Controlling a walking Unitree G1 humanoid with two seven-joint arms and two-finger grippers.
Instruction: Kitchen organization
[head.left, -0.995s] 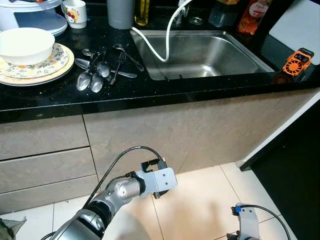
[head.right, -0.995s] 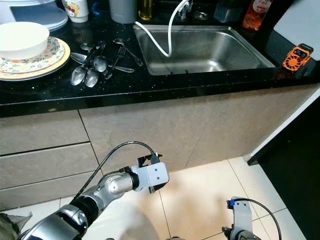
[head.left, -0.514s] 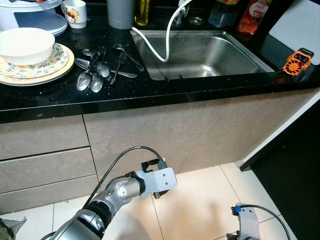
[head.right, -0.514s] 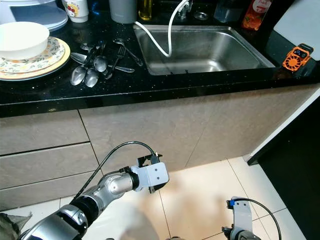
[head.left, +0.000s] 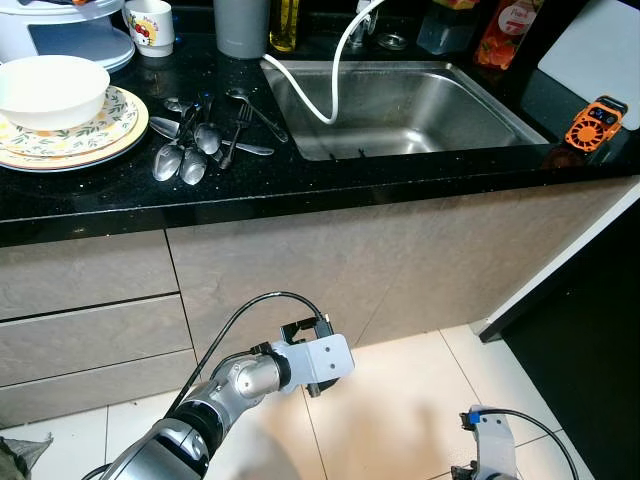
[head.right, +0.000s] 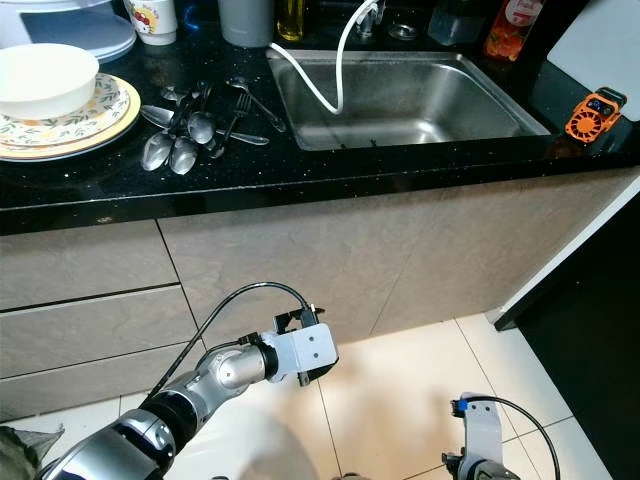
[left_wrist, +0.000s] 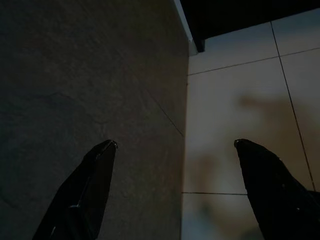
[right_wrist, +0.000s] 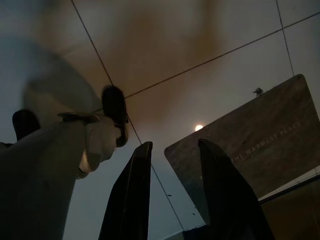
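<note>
On the black bench (head.left: 300, 185), just left of the sink (head.left: 400, 105), we see a loose pile of cutlery (head.left: 205, 135): several spoons and a fork or two lying crossed over one another, touching. Further left of the sink than the cutlery sits a stack of patterned plates (head.left: 95, 135) with a white bowl (head.left: 50, 88) resting on top. Behind the cutlery, toward the wall, stand a white mug (head.left: 150, 25) with a printed picture, a grey cup (head.left: 241, 27) and a bottle of yellow oil (head.left: 284, 24). A white hose (head.left: 325, 90) loops from the tap down into the sink. On the bench to the right of the sink lies a small orange gadget (head.left: 595, 122), and behind the sink's far right corner stands a red-labelled bottle (head.left: 500, 35).

Below the bench, well under the sink, we hold our left gripper (left_wrist: 175, 150) low in front of the beige cabinet (head.left: 330, 265); its fingers (left_wrist: 95, 185) are spread wide with nothing between them, facing the cabinet face and the tiled floor (head.left: 400, 400). Our right gripper (right_wrist: 175, 150) hangs lower still, beneath the sink's right side, well above the floor; its fingers (right_wrist: 132, 195) stand a narrow gap apart and hold nothing, pointing at floor tiles and a dark mat (right_wrist: 250, 145).
</note>
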